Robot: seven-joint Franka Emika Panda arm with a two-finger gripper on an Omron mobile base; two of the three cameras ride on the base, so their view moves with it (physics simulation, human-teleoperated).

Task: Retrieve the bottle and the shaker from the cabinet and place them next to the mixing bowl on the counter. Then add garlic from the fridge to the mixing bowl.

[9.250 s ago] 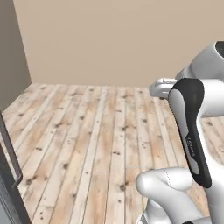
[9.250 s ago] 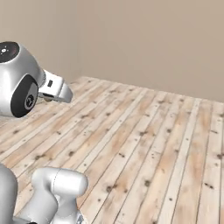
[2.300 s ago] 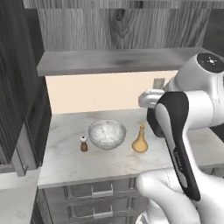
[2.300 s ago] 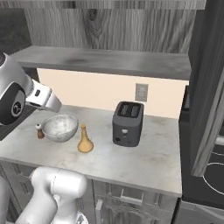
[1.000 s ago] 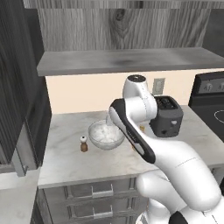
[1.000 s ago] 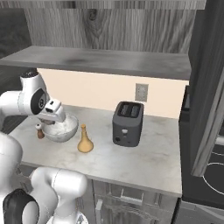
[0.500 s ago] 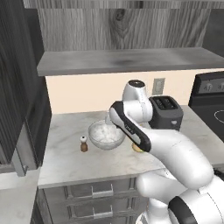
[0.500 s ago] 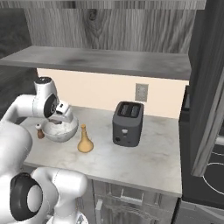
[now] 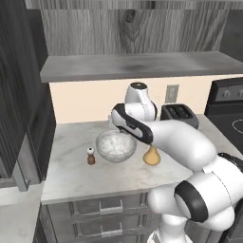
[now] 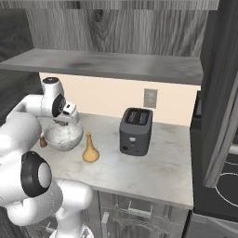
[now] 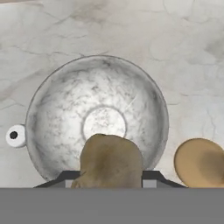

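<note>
your claw grips the brownish-tan garlic lump directly above the round grey-white marbled mixing bowl. tan gourd bottle and white-topped brown shaker already flank it on the bench; only the drop remains.

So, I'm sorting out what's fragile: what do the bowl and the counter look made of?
Mixing bowl: apparently opaque whitish stone or ceramic, with grey marbling on its surface. Counter: looks like polished off-white marble or similar stone, with grey veins.
</note>
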